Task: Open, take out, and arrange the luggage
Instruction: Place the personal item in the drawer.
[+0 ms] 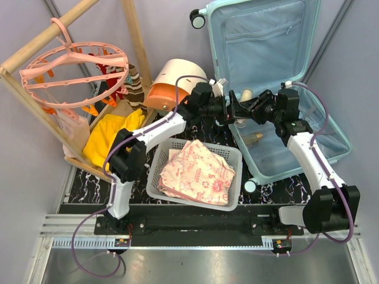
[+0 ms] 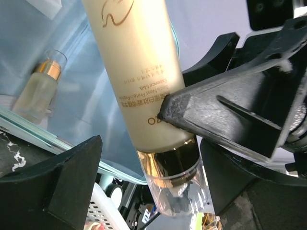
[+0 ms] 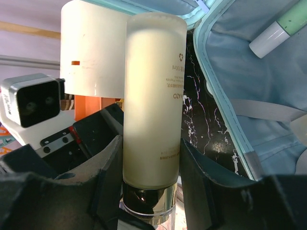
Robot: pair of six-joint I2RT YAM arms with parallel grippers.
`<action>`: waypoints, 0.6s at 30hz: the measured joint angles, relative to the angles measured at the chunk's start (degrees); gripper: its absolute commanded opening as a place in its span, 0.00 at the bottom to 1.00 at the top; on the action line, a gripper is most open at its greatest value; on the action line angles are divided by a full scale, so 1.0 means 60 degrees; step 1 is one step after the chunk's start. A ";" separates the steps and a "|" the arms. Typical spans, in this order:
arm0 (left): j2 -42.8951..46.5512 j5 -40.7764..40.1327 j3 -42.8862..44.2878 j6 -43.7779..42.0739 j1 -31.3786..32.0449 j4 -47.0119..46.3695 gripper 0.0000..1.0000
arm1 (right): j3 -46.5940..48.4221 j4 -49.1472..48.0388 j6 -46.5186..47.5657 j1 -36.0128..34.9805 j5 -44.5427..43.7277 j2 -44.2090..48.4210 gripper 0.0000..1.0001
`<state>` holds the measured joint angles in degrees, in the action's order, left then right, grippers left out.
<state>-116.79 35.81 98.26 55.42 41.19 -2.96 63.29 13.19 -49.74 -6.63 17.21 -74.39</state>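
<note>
Luggage, on desk just right of basket: open, lid up, partly emptied; cream bottle out, pinched by right claw above basket's far right corner, left claw spread either side of it; small bottle and green tube left inside, arranging pending.

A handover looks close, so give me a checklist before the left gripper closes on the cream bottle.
1. Right gripper clamped on cream bottle: ok.
2. Left gripper open, bottle between its fingers: ok.
3. Left fingers touching bottle: not ok, gap on one side.
4. Luggage lid open: ok.
5. Room in white basket beside pink cloth: cannot tell.
</note>
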 measured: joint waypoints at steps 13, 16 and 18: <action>-0.0080 0.0306 0.0229 0.0521 0.0069 -0.0036 0.05 | 0.0007 -0.0288 0.0135 -0.0106 -0.0142 0.0047 0.01; -0.0080 0.0295 0.0229 0.0521 0.0073 -0.0033 0.00 | 0.0007 -0.0288 0.0149 -0.0106 -0.0164 0.0058 0.27; -0.0080 0.0284 0.0229 0.0521 0.0073 -0.0015 0.00 | 0.0007 -0.0251 0.0204 -0.0106 -0.0178 0.0087 0.45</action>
<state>-117.27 37.52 99.63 58.54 41.63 -3.05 63.33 11.68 -48.51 -7.27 16.14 -73.87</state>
